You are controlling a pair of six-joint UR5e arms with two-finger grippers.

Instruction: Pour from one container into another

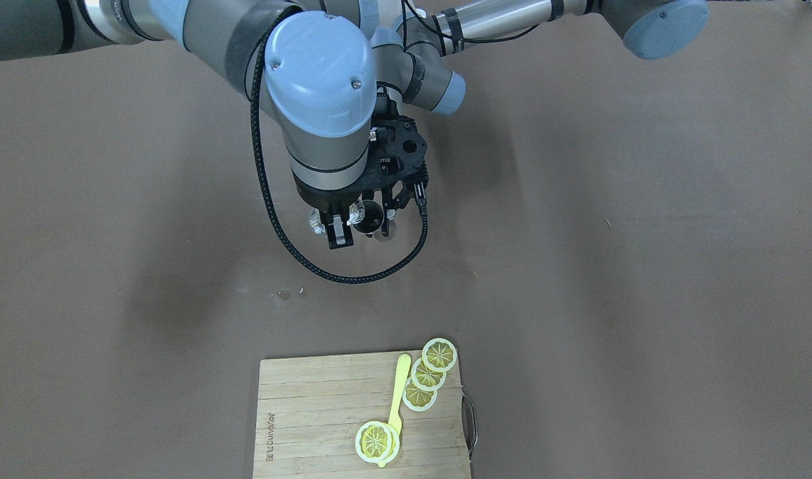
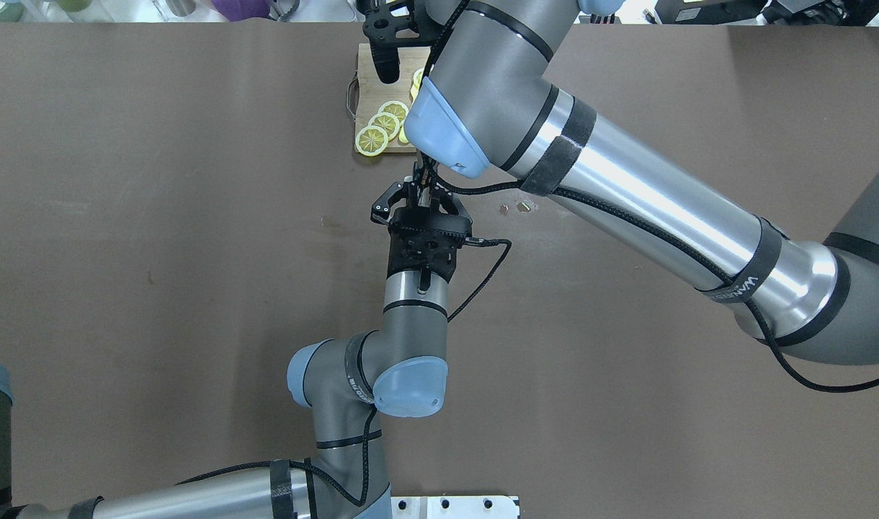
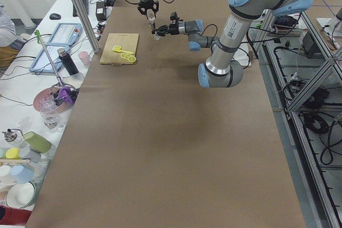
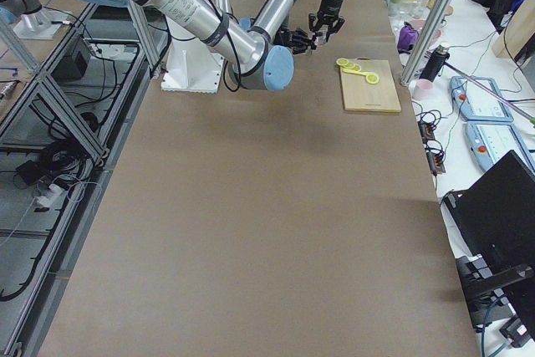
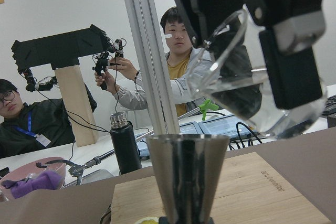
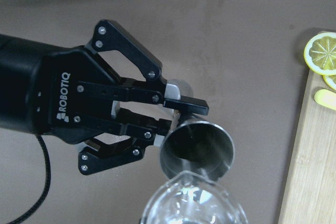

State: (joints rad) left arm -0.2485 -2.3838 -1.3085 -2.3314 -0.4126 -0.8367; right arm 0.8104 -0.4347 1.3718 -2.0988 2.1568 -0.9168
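Two claws meet over the middle of the brown worktop (image 1: 612, 266).

Left claw (image 6: 169, 116): lies level, its fingers pressed onto the narrow waist of the jigger (image 6: 197, 148). The jigger stands upright, long axis vertical, wide mouth upward. Whether its foot touches the worktop cannot be determined.

Right claw (image 5: 249, 35): pinches the clear glass (image 5: 236, 72) between two black fingers. The glass is tipped well off vertical, its long axis slanted. In the left wrist view its mouth faces up and toward the view's left, and the thick base sits at lower right. The lower lip of the glass hangs just above the jigger's rim, apart from it. Any flow between them cannot be made out.

By the operators' edge, well apart from both claws, lies a wooden cutting board (image 1: 313, 412). It carries lemon slices (image 1: 439, 354) and a yellow utensil (image 1: 399, 386).
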